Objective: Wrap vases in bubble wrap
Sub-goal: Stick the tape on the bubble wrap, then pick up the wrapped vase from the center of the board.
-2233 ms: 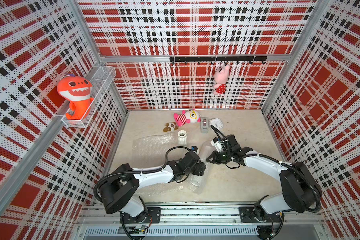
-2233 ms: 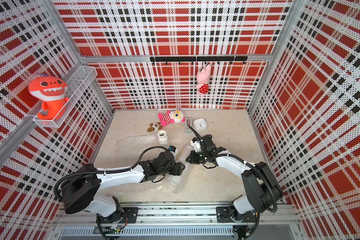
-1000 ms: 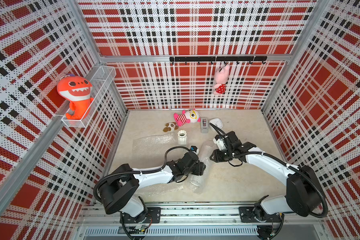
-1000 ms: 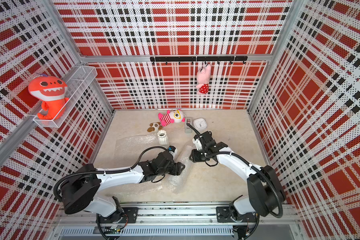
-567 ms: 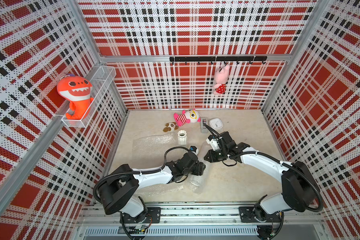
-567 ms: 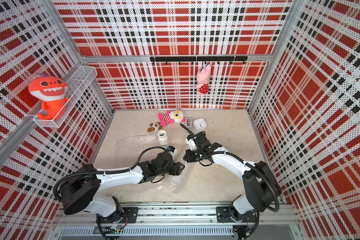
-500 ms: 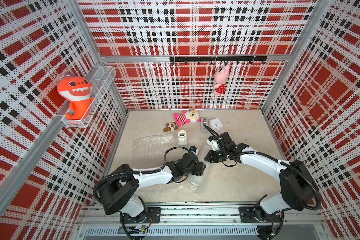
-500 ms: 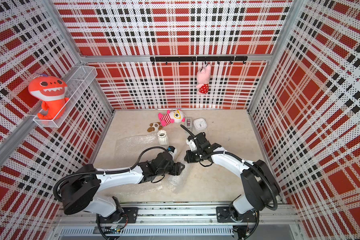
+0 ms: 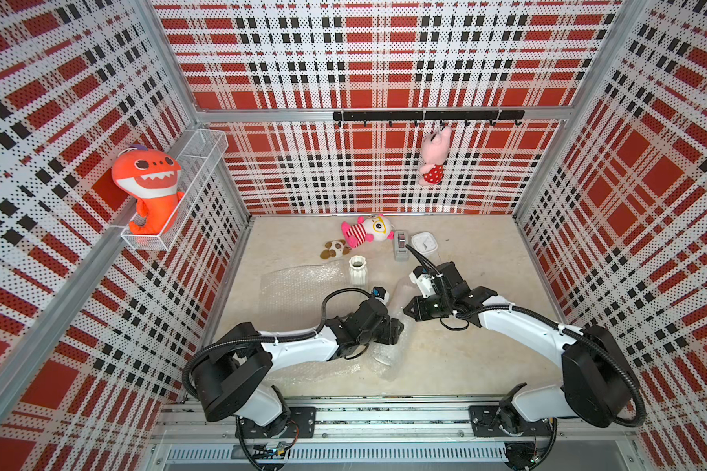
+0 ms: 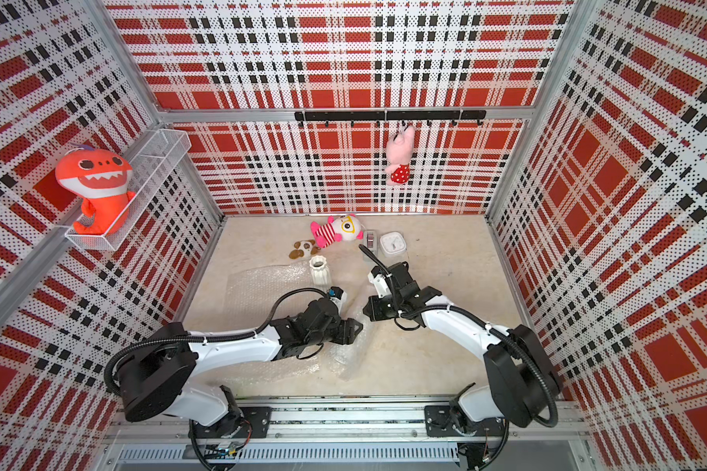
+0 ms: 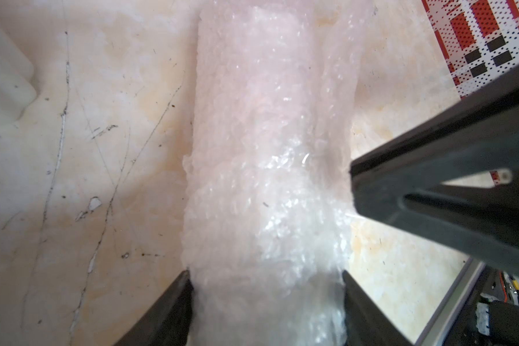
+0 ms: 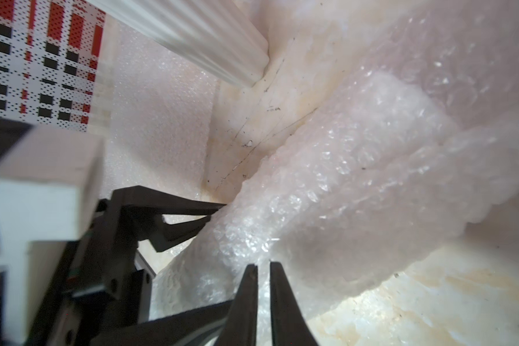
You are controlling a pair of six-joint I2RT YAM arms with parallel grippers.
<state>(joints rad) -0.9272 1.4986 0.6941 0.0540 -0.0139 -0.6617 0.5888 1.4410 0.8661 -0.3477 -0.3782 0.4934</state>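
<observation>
The left gripper [image 11: 267, 287] has its jaws wide apart around the middle of a roll of bubble wrap [image 11: 267, 149] that lies on the table [image 9: 486, 359], and both jaws touch the plastic. I cannot see through the bubbles, but I think one of the vases is inside.

The right gripper [image 12: 262, 269] is almost closed, and its tips stand slightly apart over the same roll with nothing pinched between them.

A ribbed white vase [image 9: 358, 270] stands upright and bare close by. It is just beside the flat bubble wrap sheet [image 9: 299, 285].

For this step to go well, the right arm should pinch a fold and draw it over the roll gently but tight, because such thin film slips out or tears easily. The left gripper should hold firmly enough that the roll does not turn, yet without crushing it.
</observation>
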